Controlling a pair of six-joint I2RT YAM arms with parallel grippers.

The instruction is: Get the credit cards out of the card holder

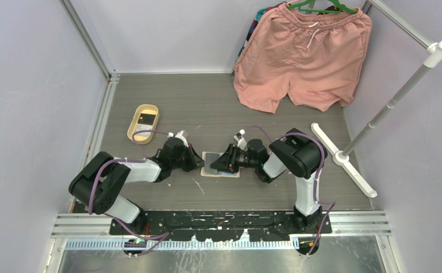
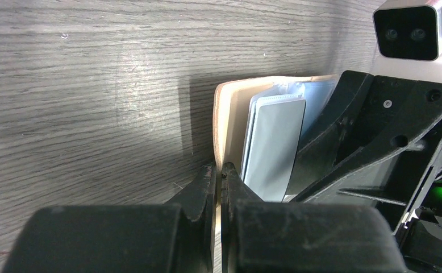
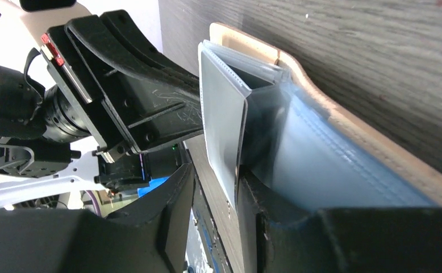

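The beige card holder (image 1: 221,168) lies open on the table between my two grippers. In the left wrist view my left gripper (image 2: 219,172) is shut on the holder's beige flap edge (image 2: 227,114), with a pale blue-grey card (image 2: 275,142) standing just beyond it. In the right wrist view my right gripper (image 3: 216,190) has its jaws apart around a pale card (image 3: 221,114). The card rests against one finger only, beside the holder's blue lining (image 3: 321,165). A dark card with a white part (image 1: 146,119) lies in the tray.
An oval cream-yellow tray (image 1: 133,128) sits at the back left of the table. Pink shorts (image 1: 301,57) hang at the back right. A white stand (image 1: 343,159) with a sloping pole is on the right. Metal frame rails edge the table.
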